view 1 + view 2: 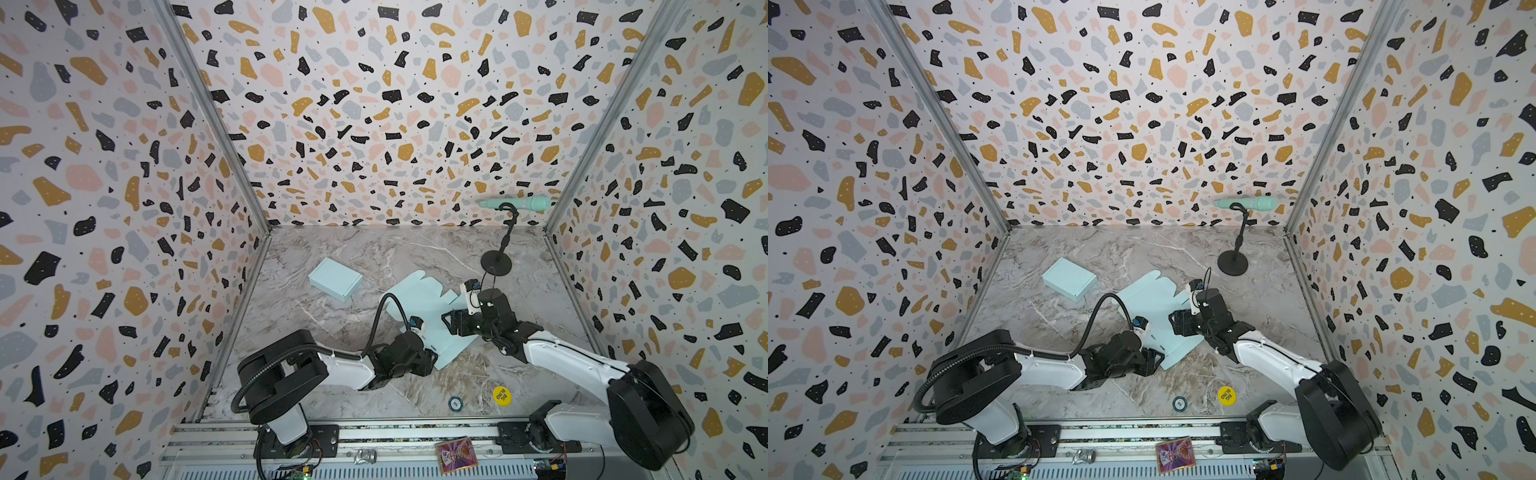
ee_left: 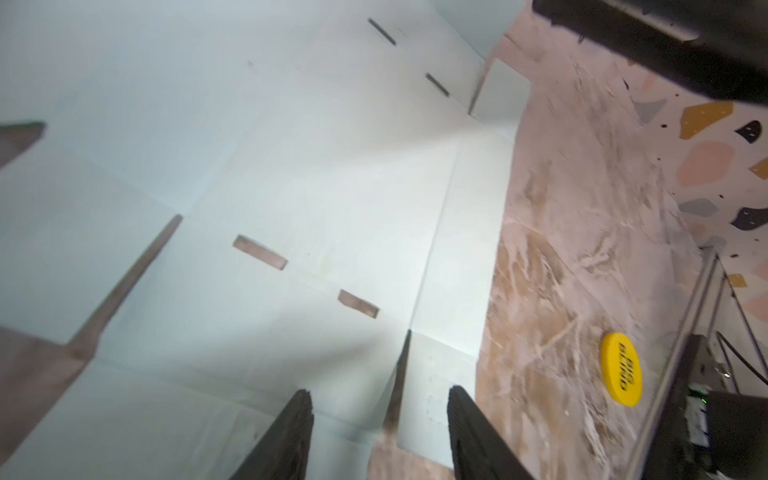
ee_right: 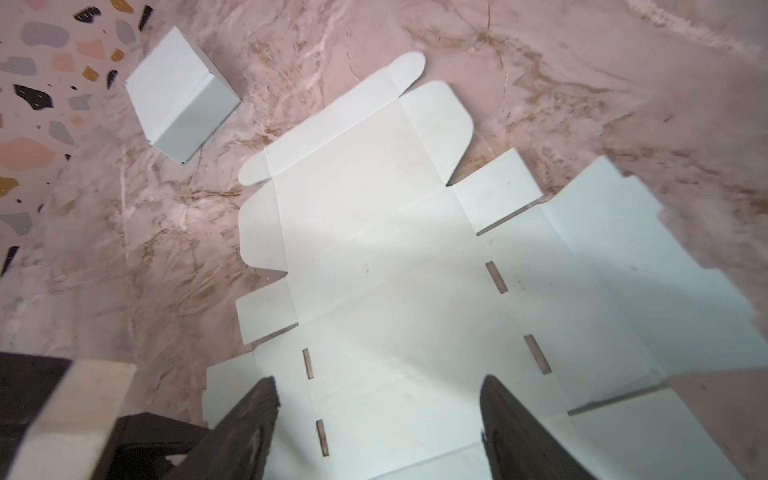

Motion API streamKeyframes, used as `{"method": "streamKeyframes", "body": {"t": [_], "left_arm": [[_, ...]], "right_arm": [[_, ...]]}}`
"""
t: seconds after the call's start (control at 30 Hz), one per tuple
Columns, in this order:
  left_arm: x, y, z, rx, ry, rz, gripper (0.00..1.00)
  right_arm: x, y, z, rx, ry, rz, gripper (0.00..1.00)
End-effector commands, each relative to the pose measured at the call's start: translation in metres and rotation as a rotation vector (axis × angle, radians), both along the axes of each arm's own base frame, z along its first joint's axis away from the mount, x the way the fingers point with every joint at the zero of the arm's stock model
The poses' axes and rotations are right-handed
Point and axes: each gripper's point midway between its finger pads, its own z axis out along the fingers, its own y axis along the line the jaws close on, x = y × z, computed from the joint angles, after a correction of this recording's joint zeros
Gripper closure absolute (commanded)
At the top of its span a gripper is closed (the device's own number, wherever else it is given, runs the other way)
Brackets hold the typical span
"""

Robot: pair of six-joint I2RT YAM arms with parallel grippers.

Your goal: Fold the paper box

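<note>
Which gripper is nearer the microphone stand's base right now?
Right. The right gripper hangs over the flat box sheet, just in front of the microphone stand's base; the left gripper sits at the sheet's near edge, farther away.

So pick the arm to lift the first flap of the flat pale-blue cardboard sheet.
Probably left: the left gripper straddles an edge flap of the pale-blue cardboard sheet; the right gripper hangs open over its middle.
</note>
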Motion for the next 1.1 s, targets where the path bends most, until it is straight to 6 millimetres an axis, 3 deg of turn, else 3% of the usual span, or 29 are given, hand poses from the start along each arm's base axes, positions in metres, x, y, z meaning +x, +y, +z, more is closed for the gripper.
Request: {"method": "streamKeyframes", "body": {"t": [0.0, 0.13, 0.23, 0.37, 0.47, 0.63, 0.8, 1.07], "left_arm": [[0.011, -0.003, 0.032, -0.057, -0.033, 0.045, 0.45], [0.046, -0.002, 0.052, -0.002, -0.102, 0.038, 0.45], [0.088, 0.005, 0.055, 0.021, -0.134, 0.058, 0.45], [0.129, 0.007, 0.037, 0.159, -0.158, 0.038, 0.43], [0.143, 0.006, 0.021, 0.189, -0.158, 0.017, 0.43], [0.139, 0.011, -0.009, 0.233, -0.112, -0.014, 0.43], [0.118, 0.026, -0.026, 0.236, -0.066, -0.011, 0.43], [0.08, 0.034, -0.022, 0.165, -0.033, 0.014, 0.44]], "right_arm": [[-0.03, -0.024, -0.011, -0.013, 0.087, -0.062, 0.21], [-0.051, -0.038, -0.016, 0.042, 0.131, -0.102, 0.2], [-0.057, -0.044, -0.026, 0.103, 0.168, -0.121, 0.19], [-0.06, -0.046, -0.035, 0.18, 0.207, -0.143, 0.19], [-0.063, -0.046, -0.042, 0.232, 0.235, -0.15, 0.2], [-0.065, -0.044, -0.054, 0.293, 0.275, -0.152, 0.21], [-0.06, -0.04, -0.06, 0.307, 0.294, -0.134, 0.25], [-0.04, -0.029, -0.057, 0.309, 0.282, -0.09, 0.33]]}}
